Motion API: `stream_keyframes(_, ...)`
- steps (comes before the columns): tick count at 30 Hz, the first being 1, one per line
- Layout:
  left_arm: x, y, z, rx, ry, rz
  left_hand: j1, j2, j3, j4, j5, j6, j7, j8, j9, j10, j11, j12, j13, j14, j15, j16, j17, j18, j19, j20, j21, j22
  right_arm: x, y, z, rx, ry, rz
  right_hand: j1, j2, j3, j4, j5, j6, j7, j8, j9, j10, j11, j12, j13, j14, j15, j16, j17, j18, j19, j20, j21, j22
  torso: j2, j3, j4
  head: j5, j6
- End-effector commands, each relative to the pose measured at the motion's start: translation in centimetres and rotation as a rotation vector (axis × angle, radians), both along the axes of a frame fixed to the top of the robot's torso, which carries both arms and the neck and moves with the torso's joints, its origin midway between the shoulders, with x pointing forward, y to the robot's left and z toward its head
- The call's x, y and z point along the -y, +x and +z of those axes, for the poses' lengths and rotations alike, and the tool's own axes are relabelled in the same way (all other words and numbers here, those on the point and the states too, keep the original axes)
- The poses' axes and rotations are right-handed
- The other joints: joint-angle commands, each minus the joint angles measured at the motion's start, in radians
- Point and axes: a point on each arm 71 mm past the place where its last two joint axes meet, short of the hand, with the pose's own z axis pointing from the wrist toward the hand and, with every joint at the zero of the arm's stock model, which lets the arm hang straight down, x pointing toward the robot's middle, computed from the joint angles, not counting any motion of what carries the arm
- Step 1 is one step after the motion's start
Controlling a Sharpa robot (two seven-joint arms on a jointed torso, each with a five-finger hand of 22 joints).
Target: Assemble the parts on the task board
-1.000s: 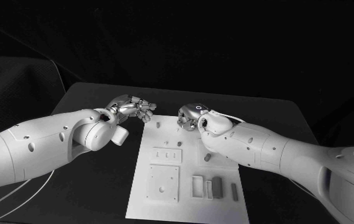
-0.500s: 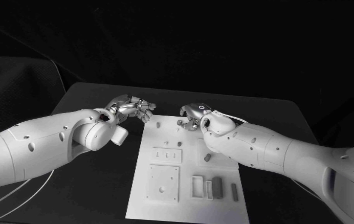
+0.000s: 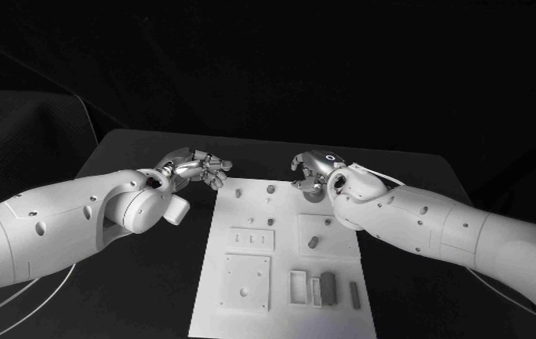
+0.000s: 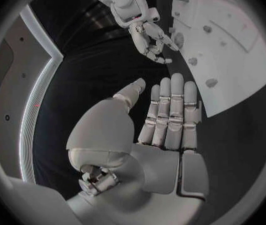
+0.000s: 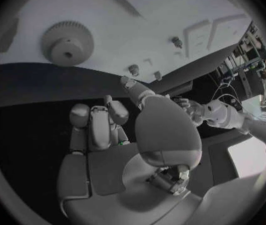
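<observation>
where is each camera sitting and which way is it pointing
Head view: on the robot's head, looking down at the board; both arms enter, left hand and right hand at the board's far end.
Left wrist view: behind the left hand, facing the board; the right hand is beyond.
Right wrist view: behind the right hand, facing the board and a gear.
All three share the board.

it is looking like a robotics lab: a black table [image 3: 146, 149] is sitting in a dark, curtained space, a white task board [image 3: 285, 308] with cut-out slots is lying just below both hands, and cluttered equipment racks [image 5: 258, 60] are showing beyond the right hand's wrist.
</observation>
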Motion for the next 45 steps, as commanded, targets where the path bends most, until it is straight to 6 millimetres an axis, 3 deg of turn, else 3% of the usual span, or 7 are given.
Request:
stream_keyframes(1, 0.1, -0.1, 0.2, 0.005, -0.007, 0.002, 0.002, -0.01, -0.001, 0.006, 0.003, -0.005, -0.001, -0.004, -0.001, -0.008, -0.002, -0.006, -0.001, 0.009, 0.001, -0.006, 0.002, 0.012, 0.008, -0.002, -0.003, -0.001, 0.7, -0.4, 0.6, -0.014, 0.078, 0.004, -0.012, -0.005, 0.002, 0.002, 0.0, 0.023, 0.011, 0.008, 0.002, -0.005, -0.001, 0.003, 0.001, -0.003, 0.0, 0.003, -0.002, 0.014, -0.003, 0.005, 0.123, 0.001, 0.001, 0.002, -0.0016, -0.001, 0.003)
stream_keyframes(3, 0.1, -0.2, 0.2, -0.001, -0.016, 0.003, 0.002, -0.01, -0.001, 0.006, 0.003, -0.006, -0.001, -0.005, -0.001, -0.009, -0.001, -0.006, -0.001, 0.009, 0.001, -0.006, 0.002, 0.012, 0.008, -0.002, -0.003, -0.001, 1.9, -1.0, 1.2, -0.007, 0.1, 0.01, -0.042, -0.025, -0.007, 0.006, 0.001, 0.037, 0.01, 0.007, 0.002, -0.031, 0.006, -0.009, -0.003, -0.027, 0.004, -0.009, -0.008, 0.012, -0.023, 0.009, 0.111, -0.001, 0.001, 0.0025, -0.0006, -0.004, 0.004)
stream_keyframes(9, -0.2, -0.4, 0.2, -0.003, -0.018, 0.005, 0.002, -0.01, -0.001, 0.006, 0.003, -0.006, -0.001, -0.005, -0.001, -0.009, -0.001, -0.006, -0.001, 0.009, 0.001, -0.007, 0.002, 0.012, 0.008, -0.002, -0.003, -0.001, 4.6, -1.3, 1.2, -0.064, 0.063, -0.018, -0.067, -0.043, -0.022, 0.004, -0.001, 0.031, 0.009, -0.002, -0.002, -0.052, 0.014, -0.018, -0.006, -0.052, 0.007, -0.02, -0.014, 0.008, -0.047, 0.013, 0.099, -0.005, 0.003, 0.0067, -0.0062, -0.003, 0.007)
stream_keyframes(16, -0.3, -0.3, 0.1, -0.005, -0.018, 0.004, 0.002, -0.01, -0.001, 0.006, 0.003, -0.006, -0.001, -0.005, -0.001, -0.009, -0.001, -0.007, -0.001, 0.009, 0.001, -0.007, 0.002, 0.012, 0.008, -0.002, -0.003, -0.001, 5.7, -0.8, 0.1, -0.134, 0.017, -0.032, -0.111, -0.061, -0.053, 0.003, -0.003, -0.024, 0.013, -0.03, -0.016, -0.081, 0.023, -0.027, -0.008, -0.084, 0.012, -0.026, -0.017, 0.002, -0.074, 0.017, 0.09, -0.007, 0.008, 0.0129, -0.0082, -0.001, 0.008)
stream_keyframes(23, -0.2, -0.3, 0.1, -0.006, -0.017, -0.001, 0.002, -0.01, -0.001, 0.006, 0.003, -0.006, -0.001, -0.005, -0.001, -0.009, -0.001, -0.007, -0.001, 0.009, 0.001, -0.007, 0.002, 0.012, 0.008, -0.002, -0.003, -0.001, 6.1, -0.3, -1.2, -0.159, 0.004, -0.059, -0.126, -0.068, -0.058, 0.007, -0.003, -0.057, 0.017, -0.041, -0.023, -0.094, 0.027, -0.031, -0.008, -0.098, 0.014, -0.028, -0.019, 0.0, -0.085, 0.017, 0.086, -0.009, 0.007, 0.0082, -0.0062, -0.006, 0.007)
stream_keyframes(35, -0.3, -0.1, 0.1, -0.008, -0.015, 0.003, 0.001, -0.01, -0.001, 0.007, 0.003, -0.007, -0.001, -0.006, -0.002, -0.01, -0.001, -0.007, -0.002, 0.009, 0.001, -0.007, 0.002, 0.012, 0.008, -0.002, -0.003, -0.001, 5.8, -0.1, -2.3, -0.174, 0.0, -0.067, -0.137, -0.067, -0.061, 0.014, -0.003, -0.07, 0.017, -0.043, -0.025, -0.099, 0.028, -0.031, -0.008, -0.102, 0.015, -0.028, -0.019, -0.001, -0.088, 0.018, 0.085, -0.009, 0.007, 0.005, -0.0041, 0.0, 0.006)
stream_keyframes(45, -0.3, -0.1, 0.1, -0.006, -0.015, 0.004, -0.002, -0.01, -0.002, 0.009, 0.003, -0.008, -0.001, -0.007, -0.002, -0.01, -0.001, -0.008, -0.002, 0.009, 0.001, -0.008, 0.003, 0.012, 0.008, -0.001, -0.003, -0.002, 5.7, 0.2, -2.5, -0.178, -0.004, -0.078, -0.147, -0.053, -0.051, 0.026, -0.001, -0.055, 0.014, -0.029, -0.021, -0.096, 0.028, -0.025, -0.006, -0.102, 0.014, -0.023, -0.018, -0.001, -0.087, 0.017, 0.089, -0.008, 0.008, 0.0059, -0.0045, 0.002, 0.007)
